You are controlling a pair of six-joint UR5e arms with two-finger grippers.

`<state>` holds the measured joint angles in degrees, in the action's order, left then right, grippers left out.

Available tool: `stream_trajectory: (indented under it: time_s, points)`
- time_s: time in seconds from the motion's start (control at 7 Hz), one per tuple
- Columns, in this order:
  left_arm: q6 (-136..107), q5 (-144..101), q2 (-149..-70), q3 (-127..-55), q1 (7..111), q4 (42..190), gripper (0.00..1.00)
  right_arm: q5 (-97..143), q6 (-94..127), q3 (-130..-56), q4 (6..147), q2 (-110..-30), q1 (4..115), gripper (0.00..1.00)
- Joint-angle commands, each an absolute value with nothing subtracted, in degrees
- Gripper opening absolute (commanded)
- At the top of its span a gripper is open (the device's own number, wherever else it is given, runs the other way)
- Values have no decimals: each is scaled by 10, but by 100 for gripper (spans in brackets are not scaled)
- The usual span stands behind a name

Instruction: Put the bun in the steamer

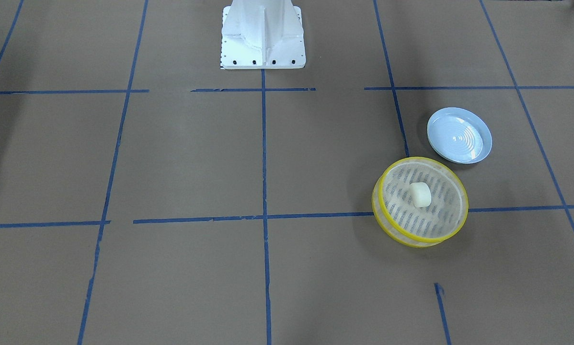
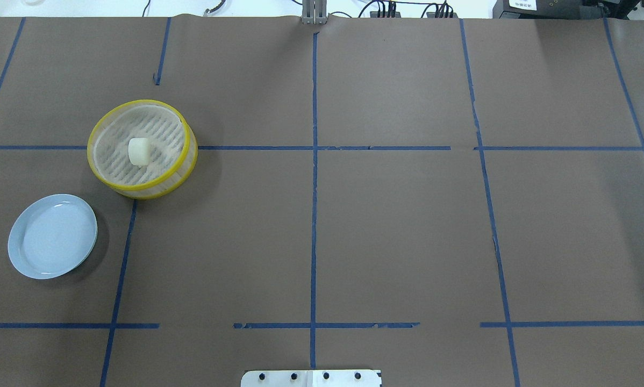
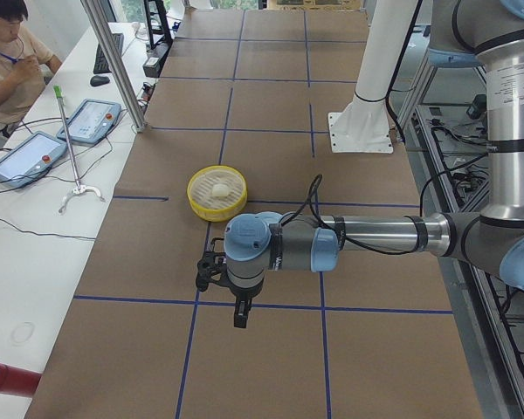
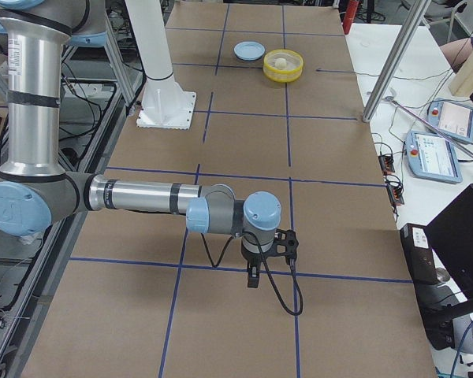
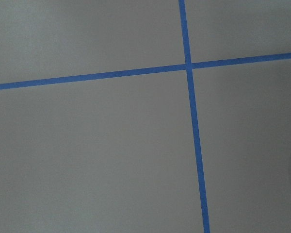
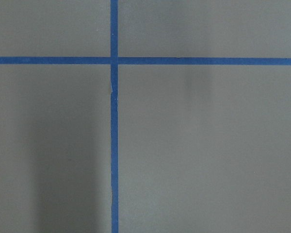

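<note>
The cream-white bun (image 2: 138,151) lies inside the yellow-rimmed steamer (image 2: 139,102), near the middle of its slotted base. It also shows there in the front view (image 1: 421,194), where the steamer (image 1: 419,159) stands on the table. My left gripper (image 3: 238,316) shows only in the left side view, pointing down over the table, well away from the steamer (image 3: 217,194). My right gripper (image 4: 253,278) shows only in the right side view, far from the steamer (image 4: 283,64). I cannot tell whether either is open or shut.
A pale blue plate (image 2: 53,236) sits empty beside the steamer, and also shows in the front view (image 1: 459,135). A white post (image 1: 263,36) stands at the table's edge. Brown paper with blue tape lines covers the table. Operators' tablets (image 3: 92,120) lie on a side desk.
</note>
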<state>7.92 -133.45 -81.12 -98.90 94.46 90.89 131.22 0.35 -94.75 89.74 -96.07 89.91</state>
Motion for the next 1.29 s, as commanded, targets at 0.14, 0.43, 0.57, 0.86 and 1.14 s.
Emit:
stream_trajectory:
  time_s: [0.14, 0.43, 0.57, 0.86, 1.14]
  points:
    - [81, -1339, -821, -1018, 945, 801, 100, 1312, 4, -947, 897, -961, 899, 100]
    - [82, -1339, -834, -1005, 944, 809, 100, 1312, 4, -947, 897, -961, 899, 100]
    - [83, -1339, -854, -1006, 944, 808, 100, 1312, 4, -947, 897, -961, 899, 100]
    - [84, -1339, -864, -1009, 944, 809, 100, 1312, 4, -947, 897, -961, 899, 100]
    - [85, -1339, -864, -1006, 942, 809, 100, 1312, 4, -947, 897, -961, 899, 100]
